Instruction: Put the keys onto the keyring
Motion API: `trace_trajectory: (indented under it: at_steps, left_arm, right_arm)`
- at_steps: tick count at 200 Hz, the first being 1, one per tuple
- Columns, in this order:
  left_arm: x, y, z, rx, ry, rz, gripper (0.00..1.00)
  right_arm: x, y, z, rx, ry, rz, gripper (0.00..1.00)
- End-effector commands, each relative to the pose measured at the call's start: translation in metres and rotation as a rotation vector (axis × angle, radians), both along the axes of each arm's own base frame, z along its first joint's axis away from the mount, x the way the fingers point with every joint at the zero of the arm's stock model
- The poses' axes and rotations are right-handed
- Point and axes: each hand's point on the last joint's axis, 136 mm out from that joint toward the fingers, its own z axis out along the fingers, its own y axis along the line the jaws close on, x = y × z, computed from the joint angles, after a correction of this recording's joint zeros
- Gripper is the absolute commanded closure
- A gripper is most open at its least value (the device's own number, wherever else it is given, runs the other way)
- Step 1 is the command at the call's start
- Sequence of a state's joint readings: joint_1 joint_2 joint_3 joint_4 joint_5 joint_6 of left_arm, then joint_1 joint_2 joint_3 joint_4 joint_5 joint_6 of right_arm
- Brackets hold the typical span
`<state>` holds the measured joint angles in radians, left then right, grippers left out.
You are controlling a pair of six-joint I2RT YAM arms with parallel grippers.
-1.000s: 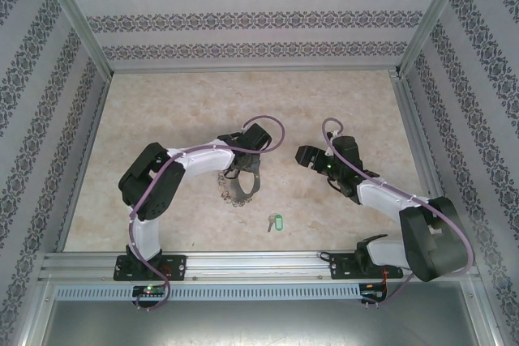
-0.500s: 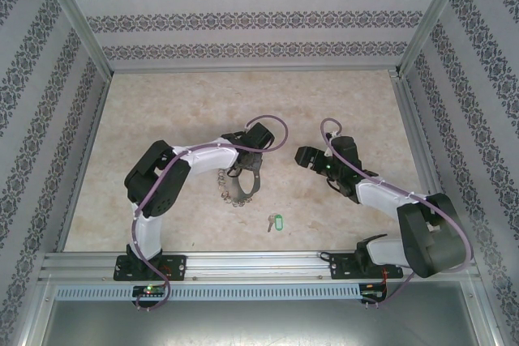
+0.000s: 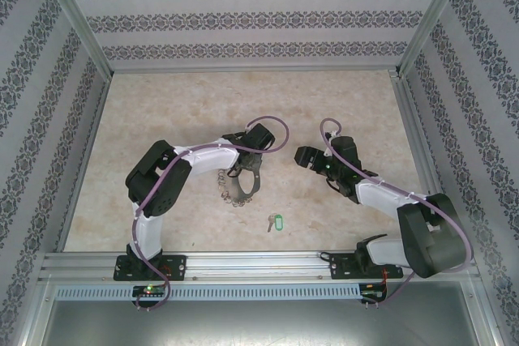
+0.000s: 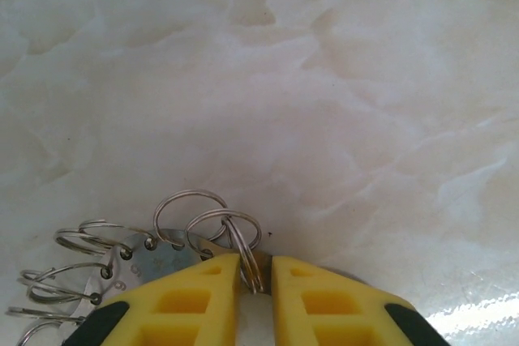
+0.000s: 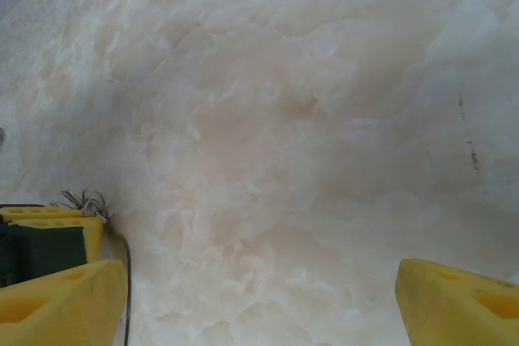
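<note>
Closing over the past second, the left hand (image 4: 255, 271) now has its yellow fingers (image 4: 190, 301) nearly shut about a thin wire loop of the keyring (image 4: 190, 215), and the left arm (image 3: 203, 155) has swung slightly rightward in the overhead view. Strung round the big loop, the small silvery rings (image 4: 81, 241) fan out flat on the marbled tabletop (image 4: 324, 79), to the left of the fingers. Just across from it, the right hand (image 3: 302, 156) hangs with fingers spread wide and nothing between them. Both hands are well apart from the keys (image 3: 274, 221), a small silvery key on a green tag, which lie nearer the front rail (image 3: 259, 263). Trouble likely starts with the pinch: it has yet to shut on the keyring's flat edge and a slim ring between the fingertips, so a lift may let the wire slip out, or set the floppy chain swinging and twisting. Flat and tiny on the smooth surface, the key may also skid away from wide fingers, and any sag in the ring would spoil the threading.
</note>
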<state>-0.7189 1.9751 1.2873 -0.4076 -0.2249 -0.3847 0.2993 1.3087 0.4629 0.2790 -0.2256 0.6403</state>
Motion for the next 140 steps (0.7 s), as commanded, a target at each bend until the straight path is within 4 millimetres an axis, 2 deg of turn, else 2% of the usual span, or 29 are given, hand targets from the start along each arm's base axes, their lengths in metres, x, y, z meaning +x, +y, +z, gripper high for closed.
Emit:
trace_trajectory:
  at_steps: [1, 21, 44, 72, 101, 116, 140]
  left_arm:
    - [0.005, -0.006, 0.003, 0.021, -0.028, -0.034, 0.90]
    - [0.004, -0.010, 0.011, 0.010, -0.024, -0.074, 1.00]
    - [0.000, -0.014, 0.023, 0.019, -0.001, -0.145, 1.00]
    - [-0.008, -0.015, 0.049, 0.049, 0.006, -0.247, 1.00]
    - [-0.009, -0.008, 0.082, 0.052, -0.058, -0.299, 1.00]
    - [-0.009, -0.005, 0.091, 0.044, -0.078, -0.330, 1.00]
    - [-0.013, -0.010, 0.098, -0.038, -0.086, -0.419, 1.00]
  right_arm:
    - [0.003, 0.007, 0.019, 0.004, -0.051, 0.033, 0.15]
    - [0.002, 0.004, 0.025, -0.010, -0.063, 0.027, 0.14]
    - [0.001, -0.001, 0.034, -0.045, -0.073, 0.011, 0.11]
    - [-0.002, -0.003, 0.044, -0.074, -0.071, 0.018, 0.09]
    - [-0.002, 0.010, 0.062, -0.022, -0.107, 0.084, 0.11]
    - [0.000, 0.017, 0.071, 0.006, -0.123, 0.110, 0.12]
    - [0.006, 0.032, 0.087, 0.047, -0.150, 0.187, 0.14]
